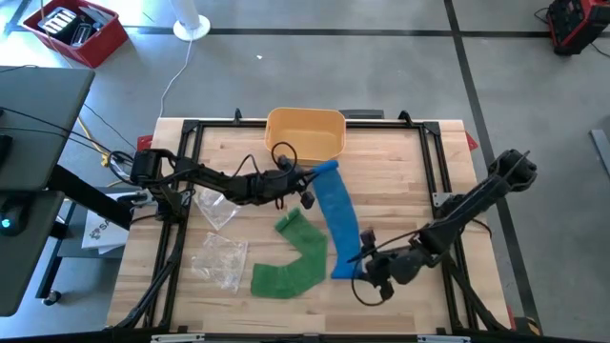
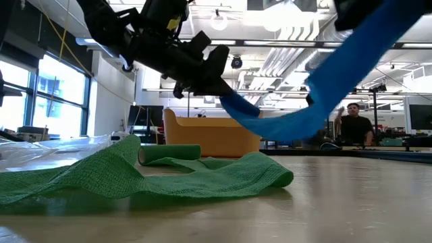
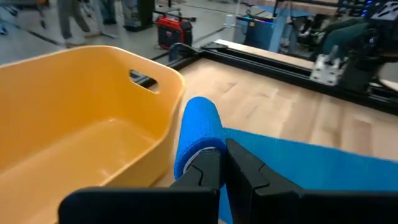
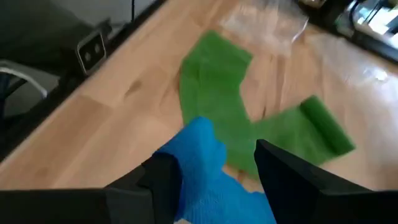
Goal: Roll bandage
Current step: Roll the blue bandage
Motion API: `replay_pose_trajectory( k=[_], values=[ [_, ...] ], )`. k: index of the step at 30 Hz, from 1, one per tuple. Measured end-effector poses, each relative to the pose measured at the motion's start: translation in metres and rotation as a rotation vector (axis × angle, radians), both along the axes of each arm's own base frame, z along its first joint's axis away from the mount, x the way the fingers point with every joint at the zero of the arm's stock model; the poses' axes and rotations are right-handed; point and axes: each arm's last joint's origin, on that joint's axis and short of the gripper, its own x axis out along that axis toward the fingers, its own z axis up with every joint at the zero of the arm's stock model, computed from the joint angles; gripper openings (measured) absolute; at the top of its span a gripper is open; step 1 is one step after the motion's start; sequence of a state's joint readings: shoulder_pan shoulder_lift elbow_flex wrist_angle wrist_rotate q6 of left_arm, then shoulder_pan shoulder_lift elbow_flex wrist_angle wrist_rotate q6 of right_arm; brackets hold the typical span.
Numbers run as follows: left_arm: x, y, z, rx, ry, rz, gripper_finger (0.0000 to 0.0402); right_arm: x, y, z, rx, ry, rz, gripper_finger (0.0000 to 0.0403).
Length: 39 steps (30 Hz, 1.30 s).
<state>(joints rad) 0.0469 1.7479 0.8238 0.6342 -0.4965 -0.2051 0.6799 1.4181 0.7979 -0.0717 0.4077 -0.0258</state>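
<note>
— What lay nearest on the wooden desk [image 1: 400, 162]?

— A green bandage [image 1: 295, 262], soft woven cloth, bent in an L, one end rolled. Beside it were crinkled clear bags [image 1: 221, 257].

— And the blue bandage [image 1: 335, 217]?

— A long stretchy strip, lifted between both arms. The right hand [image 1: 360, 270] had its loose end between half-open fingers, not yet closed on it. The left hand [image 1: 297, 181] was clenched on the rolled end, just beside the smooth yellow plastic tub [image 1: 305, 131].
</note>
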Motion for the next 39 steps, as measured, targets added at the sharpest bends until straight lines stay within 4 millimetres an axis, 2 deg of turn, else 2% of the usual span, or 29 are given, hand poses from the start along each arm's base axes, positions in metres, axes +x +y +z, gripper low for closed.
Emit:
replay_pose_trajectory(
  k=[3,6,9,13,15,20,22,26,31,35,39],
  values=[
    [0.001,0.004,-0.002,0.032,0.007,0.028,0.0000,-0.005,-0.014,-0.011,-0.209,0.120,0.019,0.0190],
    [0.003,0.009,-0.006,0.069,-0.008,0.063,0.0000,-0.009,-0.034,-0.022,-0.368,0.232,-0.045,0.0190],
    [0.007,0.013,-0.010,0.088,-0.044,0.080,0.0000,-0.012,-0.044,-0.036,-0.382,0.270,-0.053,0.0190],
    [0.011,0.013,-0.019,0.092,-0.068,0.079,0.0000,-0.019,-0.041,-0.050,-0.353,0.261,0.049,0.0190],
    [0.012,0.012,-0.024,0.091,-0.058,0.070,0.0000,-0.021,-0.036,-0.050,-0.350,0.248,0.089,0.0190],
    [0.014,0.004,-0.033,0.104,-0.018,0.050,0.0000,-0.030,-0.019,-0.051,-0.182,0.329,0.290,0.0190],
    [0.014,0.002,-0.034,0.113,-0.014,0.041,0.0000,-0.034,-0.016,-0.052,-0.121,0.367,0.281,0.0190],
    [0.014,-0.002,-0.034,0.126,-0.007,0.028,0.0000,-0.028,-0.020,-0.050,0.036,0.372,0.066,0.0190],
    [0.015,-0.003,-0.033,0.128,-0.017,0.025,0.0000,-0.006,-0.044,-0.046,0.293,0.347,-0.257,0.0190],
    [0.015,-0.003,-0.032,0.128,-0.021,0.025,0.0000,0.014,-0.061,-0.042,0.419,0.268,-0.329,0.0184],
    [0.015,-0.003,-0.032,0.126,-0.021,0.025,0.0000,0.033,-0.078,-0.049,0.488,0.211,-0.420,0.0151]
  ],
)
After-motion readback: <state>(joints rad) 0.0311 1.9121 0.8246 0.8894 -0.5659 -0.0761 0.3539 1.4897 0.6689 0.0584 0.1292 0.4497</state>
